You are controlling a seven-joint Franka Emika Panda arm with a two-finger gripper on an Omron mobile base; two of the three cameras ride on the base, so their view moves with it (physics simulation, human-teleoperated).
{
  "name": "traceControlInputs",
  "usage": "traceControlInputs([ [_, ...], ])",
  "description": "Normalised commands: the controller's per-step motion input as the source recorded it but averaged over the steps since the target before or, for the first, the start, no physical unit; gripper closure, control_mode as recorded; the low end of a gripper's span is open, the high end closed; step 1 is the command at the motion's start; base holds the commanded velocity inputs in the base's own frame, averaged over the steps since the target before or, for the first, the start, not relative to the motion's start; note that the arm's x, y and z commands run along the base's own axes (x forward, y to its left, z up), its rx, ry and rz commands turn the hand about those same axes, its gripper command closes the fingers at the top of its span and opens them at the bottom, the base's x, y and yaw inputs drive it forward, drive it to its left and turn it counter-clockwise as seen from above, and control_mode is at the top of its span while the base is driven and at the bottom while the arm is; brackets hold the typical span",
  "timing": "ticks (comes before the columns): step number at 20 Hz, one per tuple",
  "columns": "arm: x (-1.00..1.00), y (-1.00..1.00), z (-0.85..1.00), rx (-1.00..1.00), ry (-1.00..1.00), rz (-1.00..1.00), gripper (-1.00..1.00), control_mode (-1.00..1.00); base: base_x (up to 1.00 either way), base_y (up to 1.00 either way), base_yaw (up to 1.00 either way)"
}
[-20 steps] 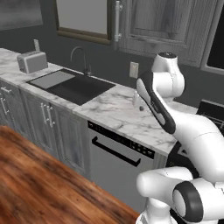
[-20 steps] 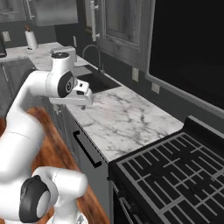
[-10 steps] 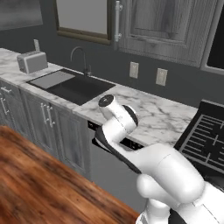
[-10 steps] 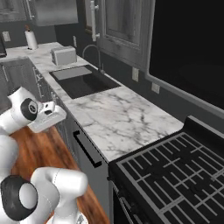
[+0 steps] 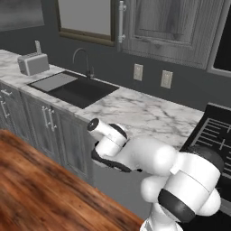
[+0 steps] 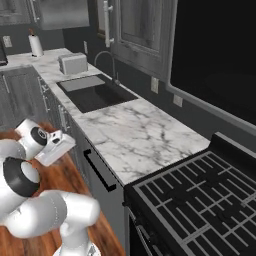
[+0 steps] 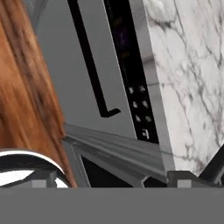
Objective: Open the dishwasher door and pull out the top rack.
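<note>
Marble desk (image 6: 135, 140) runs from the sink (image 6: 95, 95) to the stove (image 6: 210, 200); the dishwasher sits under it, between the wood-grain cabinets and the oven.

Dishwasher door (image 7: 78, 74): flat grey panel, shut flush under the desk edge. No gap seen along its top in the hand view or the right base view. Black control strip (image 7: 131, 74) sits against the desk lip.

Arm: swung low in front of the cabinet run, above the wooden floor (image 5: 40, 189).

Hand (image 6: 55, 147): hangs out in front of the door, near but apart from it, in the right base view. Fingers barely show in the hand view; jaws stand spread wide, nothing between them.

Bar handle (image 7: 89, 61): black, untouched, runs across the upper part of the panel; the hand camera looks straight at it.

Top rack: hidden behind the shut door.

Progress, as judged: nothing of the task done. Left: close on the handle, grip it, swing the door down, then reach in and draw the rack out.
</note>
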Motion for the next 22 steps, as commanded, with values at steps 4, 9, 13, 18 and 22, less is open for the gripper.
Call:
traceControlInputs([
  [4,0.48,-0.06,-0.68,-0.07,0.18,0.01,-1.0,-1.0,0.0,0.0,0.0],
  [9,0.29,-0.01,-0.95,-0.18,0.03,0.08,-1.0,-1.0,0.0,0.0,0.0],
  [13,0.38,0.01,-0.95,-0.26,-0.01,0.08,-1.0,-1.0,0.0,0.0,0.0],
  [18,0.47,0.0,-0.53,-0.21,-0.02,0.04,-1.0,-1.0,0.0,0.0,0.0],
  [22,0.47,0.0,-0.37,-0.16,0.0,0.0,-1.0,-1.0,0.0,0.0,0.0],
])
